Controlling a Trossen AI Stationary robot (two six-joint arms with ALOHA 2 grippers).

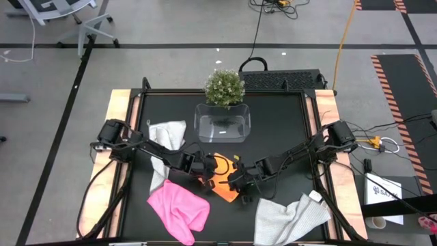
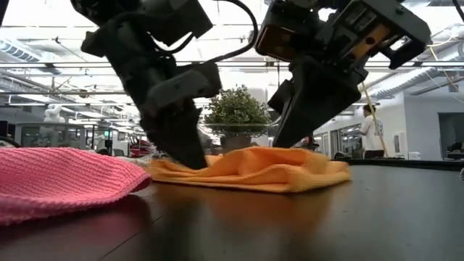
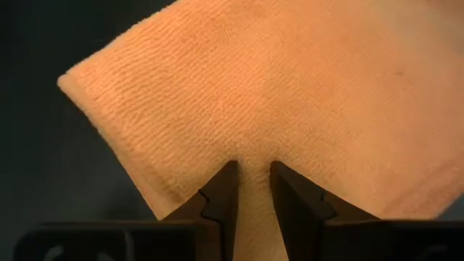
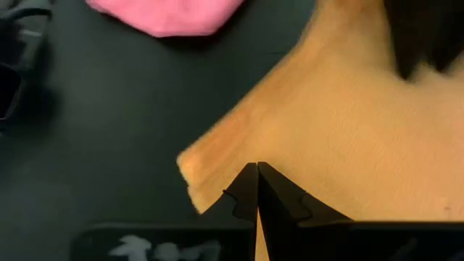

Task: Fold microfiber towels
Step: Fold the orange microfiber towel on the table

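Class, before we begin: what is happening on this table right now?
Both robot arms are working on the orange-yellow microfiber towel at the middle of the black table. The left gripper is part open over it; the right gripper is shut at its edge. The bright pink towel and two light grey towels lie crumpled nearby, untouched.

A clear plastic tub (image 1: 222, 123) stands on the black tabletop (image 1: 280, 123) near its far edge, with a small green potted plant (image 1: 224, 87) just behind it, touching its far rim
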